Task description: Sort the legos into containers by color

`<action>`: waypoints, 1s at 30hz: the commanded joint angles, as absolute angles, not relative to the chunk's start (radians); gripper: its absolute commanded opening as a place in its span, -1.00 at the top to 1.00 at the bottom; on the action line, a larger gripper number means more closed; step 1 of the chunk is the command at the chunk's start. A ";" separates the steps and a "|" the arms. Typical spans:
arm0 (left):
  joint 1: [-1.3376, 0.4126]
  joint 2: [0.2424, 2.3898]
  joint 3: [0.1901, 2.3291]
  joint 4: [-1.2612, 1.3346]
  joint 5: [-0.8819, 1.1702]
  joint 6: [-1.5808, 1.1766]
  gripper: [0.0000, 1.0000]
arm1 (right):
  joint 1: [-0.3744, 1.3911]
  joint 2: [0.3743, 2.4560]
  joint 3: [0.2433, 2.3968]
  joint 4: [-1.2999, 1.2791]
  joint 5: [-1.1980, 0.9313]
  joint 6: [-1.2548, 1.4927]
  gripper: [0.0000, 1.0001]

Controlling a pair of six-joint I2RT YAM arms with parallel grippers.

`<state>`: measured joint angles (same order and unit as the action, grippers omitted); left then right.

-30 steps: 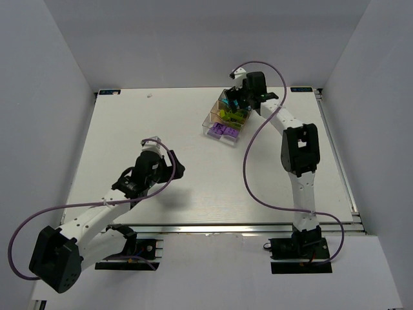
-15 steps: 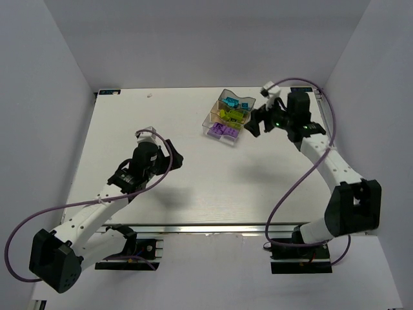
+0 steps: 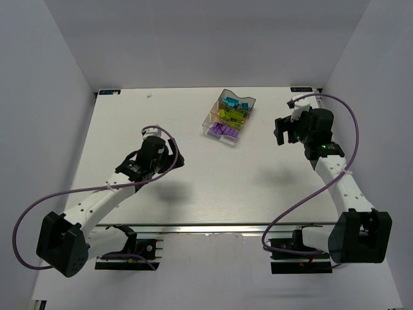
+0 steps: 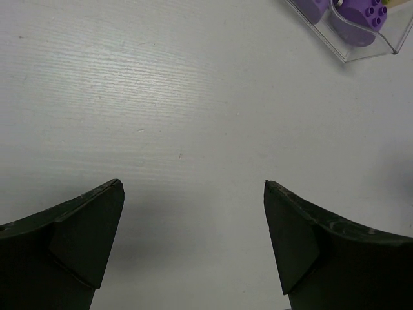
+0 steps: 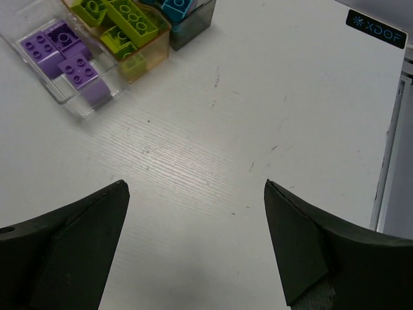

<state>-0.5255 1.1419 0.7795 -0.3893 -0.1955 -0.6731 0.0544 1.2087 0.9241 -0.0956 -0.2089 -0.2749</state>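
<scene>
The left pincer [image 3: 174,159] hangs with its two dark jaws set wide apart and nothing between them, over bare surface of the white tabletop [image 3: 213,187], left of centre. Its wrist view shows only the near corner of the small clear plastic tray with three compartments [image 4: 361,57] at the upper right.

The right pincer [image 3: 281,132] is likewise spread wide and empty, near the table's right edge, with a stretch of bare tabletop between it and the tray. The tray [image 3: 209,123] sits close to the far edge, right of centre. It holds the small purple plastic bricks [image 5: 64,55] in the nearest compartment, the lime green bricks [image 5: 122,19] in the middle one and the teal bricks [image 5: 177,6] in the farthest.

A looping purple cable [image 3: 310,194] trails from each arm. A small black sticker [image 5: 376,29] at the far right corner reads "XDOF" in teal letters, and a grey metal rail [image 5: 393,142] runs along the right edge.
</scene>
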 commanded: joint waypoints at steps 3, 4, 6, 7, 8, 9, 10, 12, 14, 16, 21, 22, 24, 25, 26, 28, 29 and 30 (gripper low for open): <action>-0.522 1.146 0.799 -0.359 -0.221 -0.627 -0.96 | 0.038 1.284 1.133 -0.217 -0.184 -0.275 -0.79; -0.522 1.164 0.798 -0.348 -0.204 -0.620 -0.96 | 0.038 1.305 1.156 -0.244 -0.225 -0.278 -0.79; -0.522 1.180 0.804 -0.316 -0.180 -0.611 -0.96 | 0.038 1.318 1.205 -0.287 -0.250 -0.290 -0.79; -0.522 1.196 0.810 -0.311 -0.161 -0.591 -0.96 | 0.038 1.327 1.218 -0.293 -0.252 -0.278 -0.79; -0.522 1.203 0.814 -0.311 -0.152 -0.580 -0.96 | 0.038 1.334 1.236 -0.328 -0.252 -0.273 -0.79; -0.520 1.210 0.836 -0.321 -0.144 -0.568 -0.96 | 0.038 1.342 1.259 -0.366 -0.247 -0.275 -0.79; -0.519 1.222 0.854 -0.336 -0.138 -0.548 -0.96 | 0.037 1.368 1.322 -0.406 -0.245 -0.261 -0.79; -0.512 1.232 0.890 -0.380 -0.127 -0.534 -0.96 | 0.040 1.400 1.396 -0.541 -0.252 -0.261 -0.79; -0.509 1.230 0.900 -0.374 -0.094 -0.529 -0.96 | 0.040 1.437 1.469 -0.587 -0.227 -0.244 -0.79; -0.508 1.229 0.890 -0.364 -0.066 -0.544 -0.96 | 0.040 1.454 1.497 -0.614 -0.189 -0.221 -0.79; -0.508 1.232 0.902 -0.371 -0.008 -0.581 -0.96 | 0.040 1.434 1.480 -0.595 -0.222 -0.212 -0.79; -0.508 1.230 0.902 -0.371 -0.011 -0.583 -0.96 | 0.040 1.439 1.483 -0.606 -0.245 -0.215 -0.79; -0.508 1.226 0.904 -0.373 -0.018 -0.581 -0.96 | 0.040 1.440 1.494 -0.612 -0.271 -0.221 -0.79; -0.508 1.224 0.902 -0.373 -0.018 -0.584 -0.96 | 0.040 1.437 1.494 -0.604 -0.285 -0.228 -0.79; -0.508 1.221 0.899 -0.374 -0.015 -0.587 -0.96 | 0.040 1.436 1.496 -0.600 -0.294 -0.232 -0.79; -0.508 1.200 0.894 -0.371 -0.006 -0.607 -0.96 | 0.040 1.424 1.494 -0.571 -0.304 -0.224 -0.79; -0.508 1.190 0.888 -0.356 -0.006 -0.612 -0.96 | 0.040 1.419 1.488 -0.554 -0.290 -0.209 -0.79; -0.508 1.178 0.878 -0.348 -0.014 -0.623 -0.96 | 0.040 1.408 1.470 -0.536 -0.250 -0.187 -0.79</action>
